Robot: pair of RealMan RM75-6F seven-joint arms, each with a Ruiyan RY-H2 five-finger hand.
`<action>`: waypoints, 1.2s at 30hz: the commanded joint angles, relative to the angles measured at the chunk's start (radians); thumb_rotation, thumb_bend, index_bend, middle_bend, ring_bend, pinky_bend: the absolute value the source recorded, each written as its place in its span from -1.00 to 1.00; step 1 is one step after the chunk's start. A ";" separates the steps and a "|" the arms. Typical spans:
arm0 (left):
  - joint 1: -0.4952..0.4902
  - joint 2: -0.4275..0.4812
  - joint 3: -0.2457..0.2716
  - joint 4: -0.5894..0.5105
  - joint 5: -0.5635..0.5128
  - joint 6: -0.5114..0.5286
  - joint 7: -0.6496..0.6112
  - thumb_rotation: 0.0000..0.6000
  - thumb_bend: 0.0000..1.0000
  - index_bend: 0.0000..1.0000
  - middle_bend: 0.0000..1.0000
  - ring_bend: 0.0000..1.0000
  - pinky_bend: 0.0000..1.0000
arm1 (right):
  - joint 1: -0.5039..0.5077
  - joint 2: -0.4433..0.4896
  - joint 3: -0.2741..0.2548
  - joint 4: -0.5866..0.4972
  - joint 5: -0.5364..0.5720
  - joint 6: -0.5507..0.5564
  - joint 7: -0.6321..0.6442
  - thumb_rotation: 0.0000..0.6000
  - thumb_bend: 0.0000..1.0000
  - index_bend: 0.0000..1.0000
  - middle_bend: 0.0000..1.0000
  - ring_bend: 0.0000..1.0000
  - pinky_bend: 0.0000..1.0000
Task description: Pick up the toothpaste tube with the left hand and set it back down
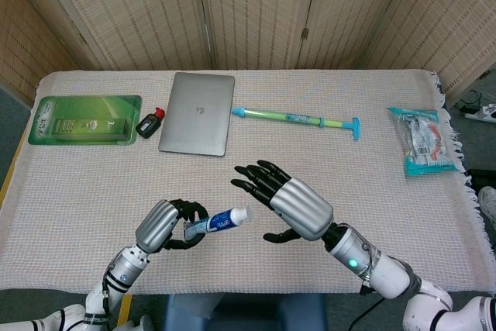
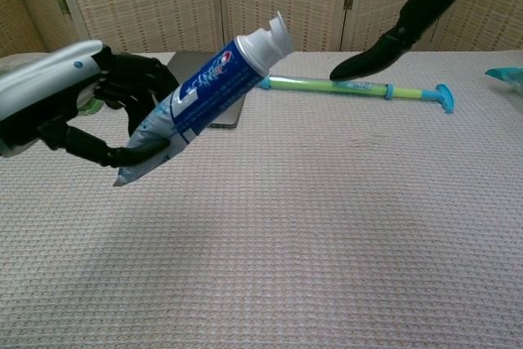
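The blue and white toothpaste tube [image 1: 218, 222] [image 2: 196, 96] is off the cloth, gripped at its crimped end by my left hand [image 1: 164, 225] [image 2: 78, 104]. Its white capped end tilts up and points right. My right hand [image 1: 288, 202] hovers just right of the cap with its fingers spread and nothing in it. In the chest view only a dark fingertip [image 2: 364, 61] of the right hand shows, apart from the tube.
A closed grey laptop [image 1: 197, 112] lies at the back, with a small black bottle [image 1: 149, 123] and a green package [image 1: 85, 120] to its left. A green and blue syringe-like toy [image 1: 298, 119] [image 2: 359, 87] lies behind the hands. A plastic bag [image 1: 424, 139] sits at far right.
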 commanded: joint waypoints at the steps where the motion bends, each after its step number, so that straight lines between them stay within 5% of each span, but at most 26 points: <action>1: -0.001 -0.002 0.000 -0.001 0.001 -0.001 0.002 1.00 0.47 0.72 0.75 0.55 0.17 | 0.016 0.013 -0.020 -0.001 -0.002 -0.035 0.066 0.76 -0.67 -1.00 -1.00 -1.00 -1.00; 10: -0.012 0.000 -0.008 -0.031 -0.011 -0.021 0.042 1.00 0.47 0.72 0.75 0.55 0.17 | 0.057 -0.066 -0.022 0.034 0.015 -0.055 0.053 0.40 -0.69 -1.00 -1.00 -1.00 -1.00; 36: -0.022 0.037 -0.024 -0.086 -0.064 -0.060 0.002 1.00 0.47 0.72 0.75 0.55 0.17 | 0.099 -0.212 -0.021 0.079 0.085 -0.018 -0.048 0.35 -0.70 -1.00 -1.00 -1.00 -1.00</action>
